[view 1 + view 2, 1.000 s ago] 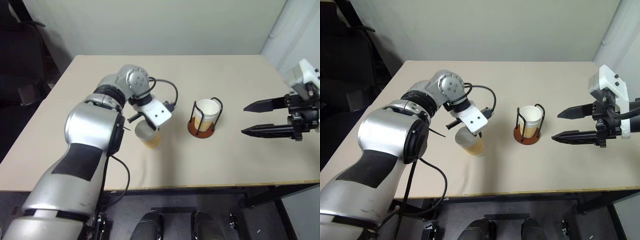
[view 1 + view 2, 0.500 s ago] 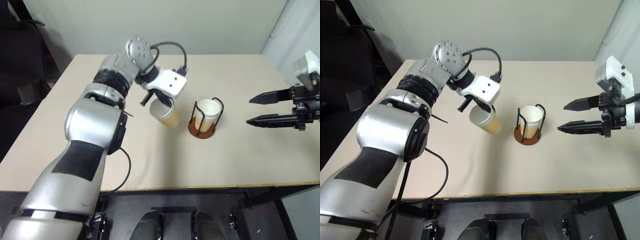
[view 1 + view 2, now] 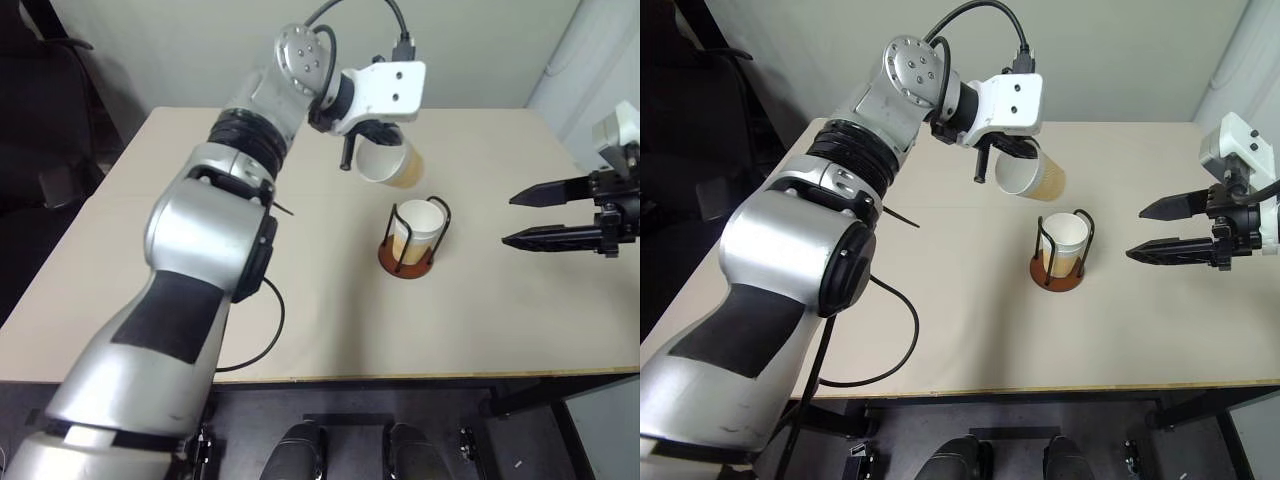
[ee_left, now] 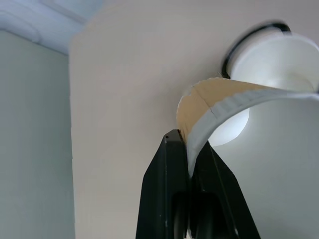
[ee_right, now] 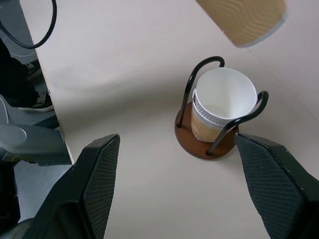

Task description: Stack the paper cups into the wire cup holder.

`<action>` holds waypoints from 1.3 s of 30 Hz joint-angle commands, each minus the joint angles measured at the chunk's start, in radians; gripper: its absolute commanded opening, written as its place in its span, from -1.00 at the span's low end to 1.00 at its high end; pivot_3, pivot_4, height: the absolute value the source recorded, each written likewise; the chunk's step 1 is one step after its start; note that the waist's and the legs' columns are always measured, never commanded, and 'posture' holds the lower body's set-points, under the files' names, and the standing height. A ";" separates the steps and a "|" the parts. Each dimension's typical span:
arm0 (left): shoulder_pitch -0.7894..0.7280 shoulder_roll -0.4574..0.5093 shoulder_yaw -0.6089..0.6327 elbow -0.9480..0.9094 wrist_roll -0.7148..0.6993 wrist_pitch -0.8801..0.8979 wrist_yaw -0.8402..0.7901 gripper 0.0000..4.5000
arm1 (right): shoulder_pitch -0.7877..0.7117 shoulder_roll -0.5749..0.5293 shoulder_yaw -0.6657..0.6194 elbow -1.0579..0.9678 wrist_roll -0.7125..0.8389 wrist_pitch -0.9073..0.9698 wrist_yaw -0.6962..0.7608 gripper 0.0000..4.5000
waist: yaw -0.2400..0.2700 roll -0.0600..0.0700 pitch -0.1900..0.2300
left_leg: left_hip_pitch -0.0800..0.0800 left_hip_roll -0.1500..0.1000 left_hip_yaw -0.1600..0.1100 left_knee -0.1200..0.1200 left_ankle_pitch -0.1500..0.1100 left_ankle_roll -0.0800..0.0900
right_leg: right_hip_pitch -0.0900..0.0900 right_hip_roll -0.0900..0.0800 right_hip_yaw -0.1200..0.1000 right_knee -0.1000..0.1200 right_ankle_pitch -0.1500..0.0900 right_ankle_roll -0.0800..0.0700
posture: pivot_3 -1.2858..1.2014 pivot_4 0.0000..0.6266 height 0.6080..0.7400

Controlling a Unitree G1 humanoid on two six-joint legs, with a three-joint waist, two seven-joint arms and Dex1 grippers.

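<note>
Two cups already nested in the wire cup holder mid-table, third cup pinched by its rim in my left gripper, airborne at holder's 11 o'clock, right gripper spread empty at 3 o'clock, drop-in left

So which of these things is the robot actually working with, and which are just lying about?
Part of the job:
- paper cup tilted in the air, pinched at its rim by the left hand
- wire cup holder with nested cups inside
- right hand, open, waiting beside the holder

Just there:
- table
- dark chair beside the table
</note>
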 commanded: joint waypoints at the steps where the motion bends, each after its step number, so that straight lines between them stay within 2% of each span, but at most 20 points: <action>1: -0.065 -0.018 0.046 -0.024 -0.073 0.073 -0.025 -0.99 | -0.008 -0.031 -0.021 0.014 -0.018 -0.017 0.023 0.67 | 0.003 0.000 0.000 | 0.000 0.000 0.000 0.000 0.000 0.000 | 0.000 -0.002 0.002 -0.001 0.000 0.000 | 0.03 -0.52 1.00; 7: -0.089 -0.059 0.050 -0.024 -0.114 0.157 -0.111 -0.99 | -0.009 -0.040 -0.016 0.030 -0.038 -0.020 0.048 0.67 | 0.005 0.000 0.000 | 0.000 0.001 -0.001 0.000 0.000 0.001 | 0.003 -0.002 0.002 -0.005 0.000 0.001 | 0.03 -0.52 1.00; 15: -0.070 -0.076 -0.036 -0.025 -0.063 0.119 -0.219 -0.99 | 0.016 -0.044 -0.039 0.014 -0.032 -0.004 0.052 0.67 | 0.007 0.000 0.000 | 0.000 0.000 0.001 0.000 0.000 0.000 | 0.004 0.000 0.001 -0.010 0.004 0.007 | 0.03 -0.52 1.00; 23: -0.067 -0.094 -0.070 -0.024 -0.059 0.102 -0.207 -0.99 | 0.029 -0.044 -0.051 0.007 -0.027 0.002 0.050 0.67 | 0.012 0.000 0.000 | -0.001 0.000 0.001 0.001 -0.001 0.001 | 0.006 -0.002 0.002 -0.015 0.005 0.009 | 0.03 -0.52 1.00; 32: -0.058 -0.110 -0.140 -0.019 -0.001 0.031 -0.080 -0.99 | 0.037 -0.044 -0.061 -0.007 -0.016 0.009 0.045 0.67 | 0.015 0.000 0.000 | 0.000 0.000 0.001 0.001 -0.001 0.001 | 0.007 -0.002 0.002 -0.015 0.007 0.013 | 0.03 -0.52 1.00; 39: -0.053 -0.124 -0.144 -0.015 -0.003 0.033 -0.078 -0.99 | 0.049 -0.047 -0.073 -0.020 -0.010 0.017 0.042 0.67 | 0.015 0.000 0.000 | 0.000 0.000 0.001 0.000 -0.001 0.001 | 0.007 -0.002 0.002 -0.015 0.007 0.013 | 0.03 -0.52 1.00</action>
